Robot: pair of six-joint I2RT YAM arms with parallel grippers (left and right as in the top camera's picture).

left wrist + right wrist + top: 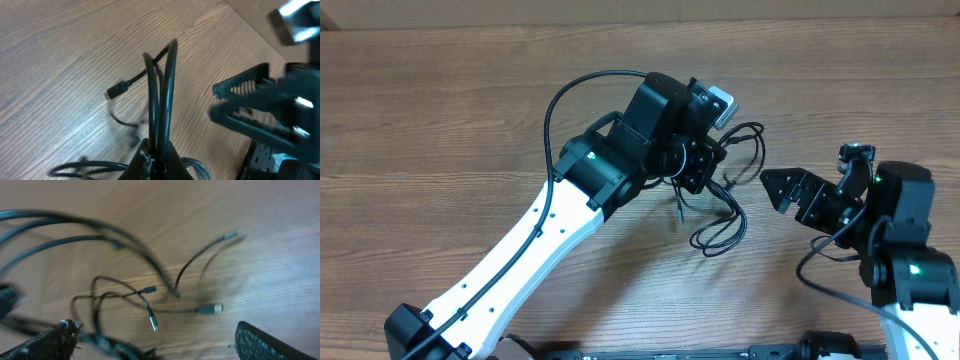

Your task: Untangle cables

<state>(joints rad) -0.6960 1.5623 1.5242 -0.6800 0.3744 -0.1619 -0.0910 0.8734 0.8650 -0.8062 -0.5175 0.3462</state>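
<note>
Overhead view: your left gripper (700, 165) sits mid-table (440, 100), jaws clamped on the cables (728, 222), whose loops trail from it toward 5 o'clock. Your right gripper (782, 188) stands at 3 o'clock of the bundle, just beside it, jaws spread wide and holding nothing.

Left wrist view: several black strands rise toward 12 o'clock from between the closed fingers (137, 165). One plug (116, 91) hangs above the wood at 10 o'clock. The right gripper, blurred, gapes at 3 o'clock.

Right wrist view: the fingertips (55, 340) sit far apart along the lower edge. The cables are blurred and sweep in from 9 o'clock, with loose plug ends (210, 309) dangling above the wood near centre.
</note>
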